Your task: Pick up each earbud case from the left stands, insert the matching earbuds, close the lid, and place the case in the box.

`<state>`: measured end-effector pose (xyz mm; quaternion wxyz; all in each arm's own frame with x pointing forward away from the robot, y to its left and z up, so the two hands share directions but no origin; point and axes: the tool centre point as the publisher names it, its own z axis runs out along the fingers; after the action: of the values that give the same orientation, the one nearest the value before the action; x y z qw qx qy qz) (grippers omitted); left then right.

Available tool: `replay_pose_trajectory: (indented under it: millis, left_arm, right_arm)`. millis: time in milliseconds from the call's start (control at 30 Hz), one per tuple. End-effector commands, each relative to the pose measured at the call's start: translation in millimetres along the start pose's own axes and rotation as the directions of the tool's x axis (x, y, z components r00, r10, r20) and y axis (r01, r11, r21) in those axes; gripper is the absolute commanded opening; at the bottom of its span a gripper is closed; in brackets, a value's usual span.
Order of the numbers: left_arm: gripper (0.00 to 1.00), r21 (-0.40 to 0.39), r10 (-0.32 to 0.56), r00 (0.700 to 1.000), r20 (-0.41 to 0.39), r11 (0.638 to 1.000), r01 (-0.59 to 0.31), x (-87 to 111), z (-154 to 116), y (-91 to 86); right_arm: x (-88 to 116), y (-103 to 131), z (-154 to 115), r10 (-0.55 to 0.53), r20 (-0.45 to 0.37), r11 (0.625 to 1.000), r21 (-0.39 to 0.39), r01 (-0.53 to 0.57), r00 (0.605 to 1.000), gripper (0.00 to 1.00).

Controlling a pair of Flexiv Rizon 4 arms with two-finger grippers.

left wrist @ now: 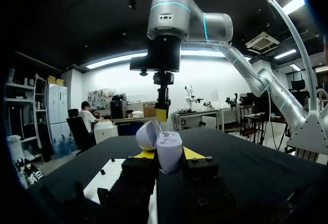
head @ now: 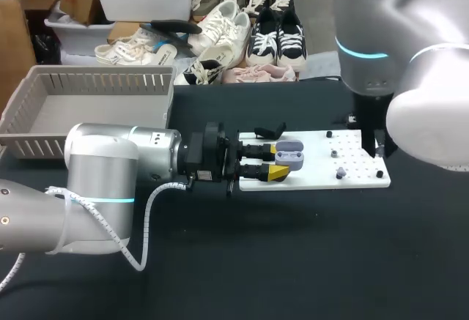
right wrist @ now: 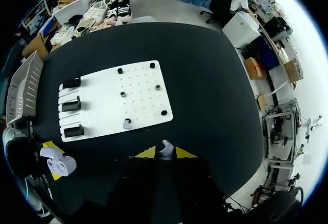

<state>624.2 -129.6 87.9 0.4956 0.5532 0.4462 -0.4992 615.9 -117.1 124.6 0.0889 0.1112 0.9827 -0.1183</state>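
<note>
My left pincer [head: 277, 161] was clamped on the earbud case [head: 290, 153], one yellow tip on each side of it. It held the case over the near left part of the white board [right wrist: 102, 88], which lay around the middle of the tabletop [head: 293, 247]. In the left wrist view the case's lid [left wrist: 146, 135] stood open, tipped back away from the body.

My right pincer [right wrist: 165, 153] hung high above the near edge of the board, pointing straight down. It gripped a small pale earbud [right wrist: 165, 148] between its tips. A second earbud [right wrist: 127, 124] sat on the board near that same edge, well apart from the pincer. The three dark stands [right wrist: 72, 103] lined the board's left edge, and I could see nothing resting on them.

The box [head: 102, 82], a grey slotted basket, stood at the far left corner of the tabletop, well apart from the board. I could see no case inside it.
</note>
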Motion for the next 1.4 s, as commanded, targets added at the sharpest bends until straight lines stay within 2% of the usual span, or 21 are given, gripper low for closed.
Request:
replay_pose_trajectory:
  millis: [33, 233, 333, 600, 1267, 1400]
  left_arm:
    - [0.0, -0.002, 0.001, 1.0, 0.001, 1.0, -0.001, 0.2, 0, -0.4]
    - [0.0, -0.002, 0.001, 1.0, 0.001, 1.0, -0.001, 0.2, 0, -0.4]
    - [0.0, -0.002, 0.001, 1.0, 0.001, 1.0, -0.001, 0.2, 0, -0.4]
    - [0.0, -0.002, 0.001, 1.0, 0.001, 1.0, -0.001, 0.2, 0, -0.4]
    - [0.0, -0.002, 0.001, 1.0, 0.001, 1.0, -0.001, 0.2, 0, -0.4]
    - [0.0, -0.002, 0.001, 1.0, 0.001, 1.0, -0.001, 0.2, 0, -0.4]
  right_arm:
    - [15, 5, -17, 0.022, 0.017, 1.0, 0.014, -0.023, 1.0, 0.0]
    - [29, 19, -34, 0.049, -0.024, 0.999, 0.009, -0.049, 0.999, 0.0]
    - [33, 26, -39, 0.069, -0.037, 0.997, 0.031, -0.068, 0.997, 0.0]
    - [38, 42, -42, 0.108, -0.051, 0.994, 0.027, -0.107, 0.993, 0.0]
    - [38, 43, -42, 0.116, -0.046, 0.993, 0.019, -0.115, 0.992, 0.0]
    - [36, 50, -53, 0.2, -0.016, 0.98, 0.012, -0.2, 0.98, 0.0]
